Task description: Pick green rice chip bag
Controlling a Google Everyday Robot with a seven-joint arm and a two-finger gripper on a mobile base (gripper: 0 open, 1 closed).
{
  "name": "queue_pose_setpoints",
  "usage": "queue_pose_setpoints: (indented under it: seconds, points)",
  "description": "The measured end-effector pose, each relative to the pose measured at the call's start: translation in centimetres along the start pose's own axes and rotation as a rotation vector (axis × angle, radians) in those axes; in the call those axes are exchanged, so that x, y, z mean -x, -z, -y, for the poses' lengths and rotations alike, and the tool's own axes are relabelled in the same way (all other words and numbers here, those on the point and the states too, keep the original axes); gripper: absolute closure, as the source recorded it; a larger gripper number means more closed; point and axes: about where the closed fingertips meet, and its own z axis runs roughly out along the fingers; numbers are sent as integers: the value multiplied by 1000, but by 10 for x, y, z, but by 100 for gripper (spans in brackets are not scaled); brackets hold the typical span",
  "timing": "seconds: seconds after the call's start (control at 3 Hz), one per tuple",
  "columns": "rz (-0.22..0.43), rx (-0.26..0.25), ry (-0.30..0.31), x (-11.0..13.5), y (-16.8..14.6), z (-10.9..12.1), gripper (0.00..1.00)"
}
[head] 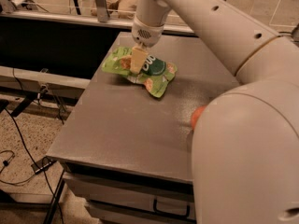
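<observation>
The green rice chip bag [156, 73] lies crumpled on the grey table [121, 125] near its far left part. It is light green with a dark green logo patch, white lettering and pinkish-orange round pictures. My gripper [137, 63] points straight down from the white wrist [145, 29]. Its tip is on the bag's middle, just left of the logo patch, and hides part of the bag.
A small orange thing [198, 116] on the table's right side is half hidden by my large white arm [247, 139], which fills the right of the view. A black counter and metal rail [56, 20] run behind the table. Cables [18, 162] lie on the floor at left.
</observation>
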Motion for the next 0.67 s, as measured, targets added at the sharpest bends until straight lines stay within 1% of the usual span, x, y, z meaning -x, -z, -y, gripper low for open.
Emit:
queue_pose_setpoints:
  seconds: [0.33, 0.67]
  points:
    - [36, -46, 15, 4, 35, 5, 100]
    - [36, -46, 15, 4, 35, 5, 100]
